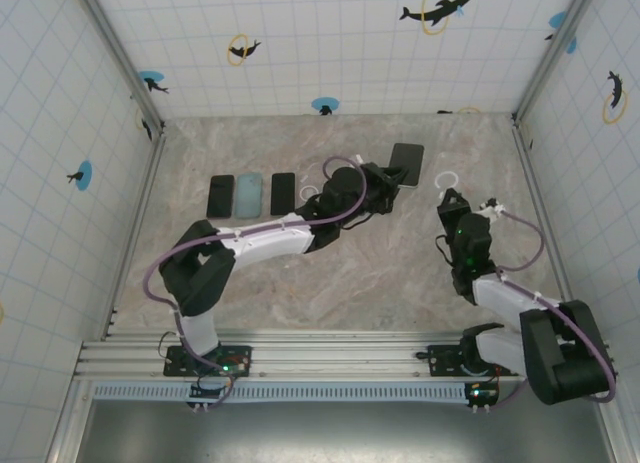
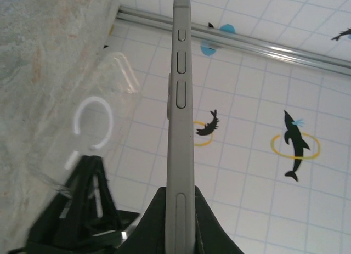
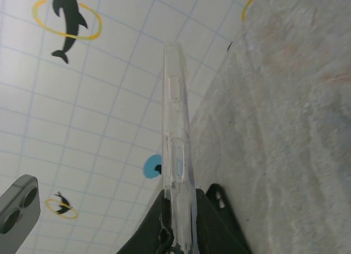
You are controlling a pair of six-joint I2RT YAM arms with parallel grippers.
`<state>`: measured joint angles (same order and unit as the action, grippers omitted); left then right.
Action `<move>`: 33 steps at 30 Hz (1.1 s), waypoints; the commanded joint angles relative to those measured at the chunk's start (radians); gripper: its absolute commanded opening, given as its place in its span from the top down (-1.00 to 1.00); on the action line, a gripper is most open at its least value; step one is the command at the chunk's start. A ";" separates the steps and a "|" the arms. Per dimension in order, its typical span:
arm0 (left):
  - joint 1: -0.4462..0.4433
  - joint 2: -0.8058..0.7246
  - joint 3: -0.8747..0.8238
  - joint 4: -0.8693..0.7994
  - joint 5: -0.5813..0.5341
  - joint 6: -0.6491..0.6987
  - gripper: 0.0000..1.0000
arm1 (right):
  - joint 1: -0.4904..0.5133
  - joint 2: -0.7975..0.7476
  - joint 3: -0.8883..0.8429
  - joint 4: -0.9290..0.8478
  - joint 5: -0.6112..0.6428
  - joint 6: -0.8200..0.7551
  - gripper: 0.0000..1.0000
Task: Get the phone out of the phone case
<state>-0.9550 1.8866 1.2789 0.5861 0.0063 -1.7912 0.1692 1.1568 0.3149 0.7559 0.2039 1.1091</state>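
Observation:
My left gripper [image 1: 382, 176] is shut on the grey phone [image 1: 406, 163] and holds it above the back middle of the table. In the left wrist view the phone [image 2: 181, 100] stands edge-on between the fingers of that gripper [image 2: 181, 198], side buttons showing. Just to its right, my right gripper [image 1: 453, 199] is shut on the clear phone case [image 1: 448, 179], which has a white ring on it. The case [image 3: 176, 139] rises edge-on and empty out of the right gripper [image 3: 180, 203]. Phone and case are apart; a corner of the phone [image 3: 16, 210] shows beside the case.
Three more phones [image 1: 247, 195] lie in a row on the marble table [image 1: 350, 273] at the back left, with a white ring [image 1: 310, 191] beside them. Tiled walls [image 1: 300, 43] close in the back and both sides.

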 commanded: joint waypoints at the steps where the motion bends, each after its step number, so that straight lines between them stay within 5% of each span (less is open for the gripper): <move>1: -0.008 0.063 0.051 0.032 -0.037 -0.004 0.96 | -0.065 -0.036 0.083 -0.089 -0.110 -0.143 0.98; 9: -0.008 0.264 0.226 0.036 -0.072 -0.016 0.97 | -0.223 -0.060 0.116 -0.171 -0.198 -0.238 0.98; 33: -0.004 0.619 0.496 -0.032 -0.142 -0.117 0.98 | -0.308 0.009 0.090 -0.141 -0.327 -0.244 0.98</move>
<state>-0.9550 2.4981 1.7195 0.5385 -0.0986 -1.8751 -0.1287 1.1576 0.4038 0.5720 -0.1047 0.8631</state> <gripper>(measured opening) 0.106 0.135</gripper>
